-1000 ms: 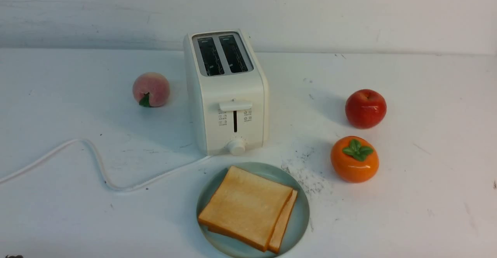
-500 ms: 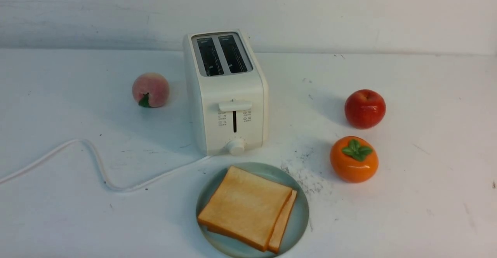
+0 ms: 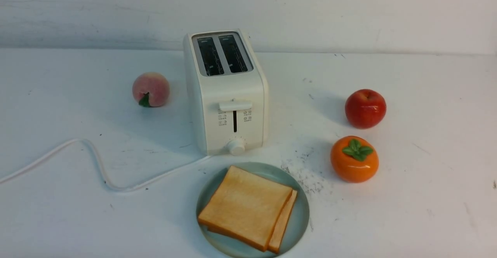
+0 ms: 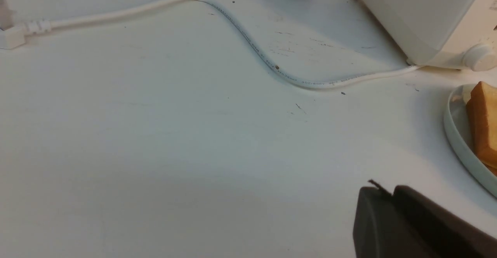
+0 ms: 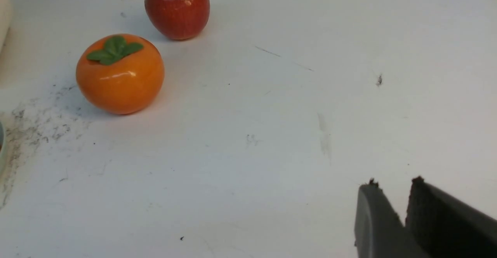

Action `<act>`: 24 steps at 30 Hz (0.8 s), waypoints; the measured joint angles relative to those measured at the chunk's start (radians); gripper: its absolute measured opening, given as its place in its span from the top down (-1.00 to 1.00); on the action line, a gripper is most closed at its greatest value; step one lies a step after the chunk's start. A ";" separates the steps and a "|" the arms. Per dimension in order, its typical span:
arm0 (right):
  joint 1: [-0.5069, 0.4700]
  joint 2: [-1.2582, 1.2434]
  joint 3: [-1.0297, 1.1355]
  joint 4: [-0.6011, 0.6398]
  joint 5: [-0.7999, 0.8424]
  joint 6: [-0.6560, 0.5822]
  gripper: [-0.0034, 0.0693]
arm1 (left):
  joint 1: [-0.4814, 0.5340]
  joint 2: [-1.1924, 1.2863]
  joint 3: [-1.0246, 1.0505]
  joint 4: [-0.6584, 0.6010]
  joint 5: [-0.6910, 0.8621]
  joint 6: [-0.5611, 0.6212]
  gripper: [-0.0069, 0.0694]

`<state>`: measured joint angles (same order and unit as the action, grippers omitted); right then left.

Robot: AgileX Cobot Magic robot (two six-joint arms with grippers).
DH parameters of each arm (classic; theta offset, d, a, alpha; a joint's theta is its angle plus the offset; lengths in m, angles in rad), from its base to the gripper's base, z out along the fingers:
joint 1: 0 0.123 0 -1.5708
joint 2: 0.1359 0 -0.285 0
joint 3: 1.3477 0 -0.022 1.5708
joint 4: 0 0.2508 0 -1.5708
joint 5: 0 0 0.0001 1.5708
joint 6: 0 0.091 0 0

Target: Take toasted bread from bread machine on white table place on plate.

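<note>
Two slices of toasted bread lie stacked flat on the plate (image 3: 301, 211): the top slice (image 3: 245, 205) covers most of the lower slice (image 3: 283, 221). The bread machine (image 3: 227, 95) stands behind the plate on the white table (image 3: 427, 211), both slots empty and dark. Neither gripper shows in the front view. In the left wrist view my left gripper (image 4: 384, 190) is shut and empty, low over bare table, apart from the plate's rim (image 4: 456, 134). In the right wrist view my right gripper (image 5: 392, 184) is part open and empty over bare table.
The white cord (image 3: 97, 161) snakes from the toaster's base toward the left edge. A peach (image 3: 150, 89) sits left of the toaster. A red apple (image 3: 365, 108) and an orange persimmon (image 3: 354, 159) sit on the right. Dark scuffs lie right of the plate.
A dark tip at the front view's bottom left corner one second ago has left the view. Toast, plate and toaster have not moved.
</note>
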<state>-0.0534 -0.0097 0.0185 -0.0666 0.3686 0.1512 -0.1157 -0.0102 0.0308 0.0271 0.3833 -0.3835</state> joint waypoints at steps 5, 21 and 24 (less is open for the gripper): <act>0.000 0.000 0.000 0.000 0.000 0.000 0.51 | 0.000 0.000 0.000 0.000 0.000 0.000 0.71; 0.000 0.000 0.000 0.001 0.000 0.000 0.45 | 0.000 0.000 0.000 0.001 0.001 0.000 0.67; 0.000 0.000 0.000 0.000 0.000 0.000 0.44 | 0.000 0.000 0.000 0.001 0.001 0.000 0.67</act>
<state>-0.0534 -0.0097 0.0185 -0.0666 0.3686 0.1512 -0.1157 -0.0102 0.0308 0.0278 0.3843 -0.3835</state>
